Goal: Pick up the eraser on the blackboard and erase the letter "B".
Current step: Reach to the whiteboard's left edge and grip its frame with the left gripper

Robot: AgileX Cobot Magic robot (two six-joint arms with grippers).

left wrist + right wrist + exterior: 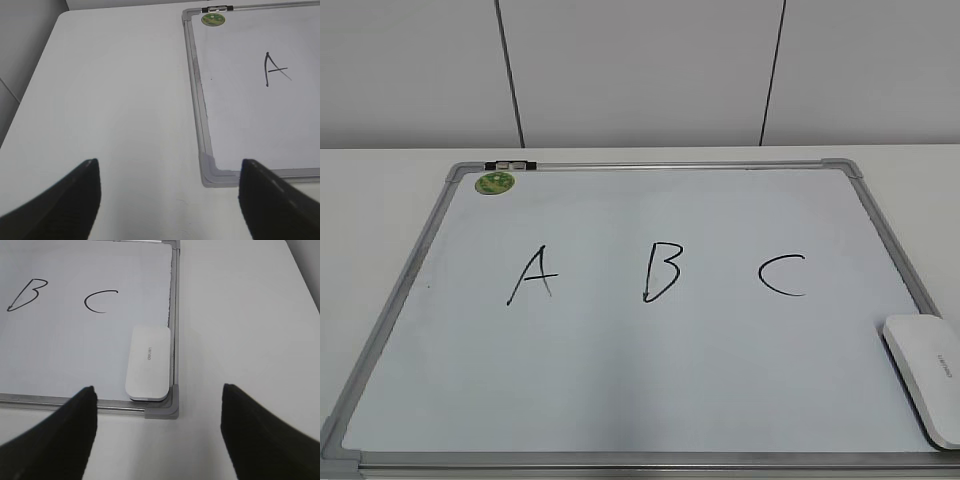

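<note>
Blackboard [620, 380] lies flat on white table [115, 100]; left claw [167, 200] and right claw [157, 432] gape apart.

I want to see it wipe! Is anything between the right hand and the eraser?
Nothing visible. The right hand is open just in front of the board's near corner, and the eraser lies bare in that corner of the board.

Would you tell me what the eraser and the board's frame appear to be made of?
The eraser looks like smooth white moulded plastic: rounded corners, even sheen, small grey print on top. The blackboard frame seems to be grey brushed metal, probably aluminium, with duller grey plastic corner caps. The writing surface is glossy white.
</note>
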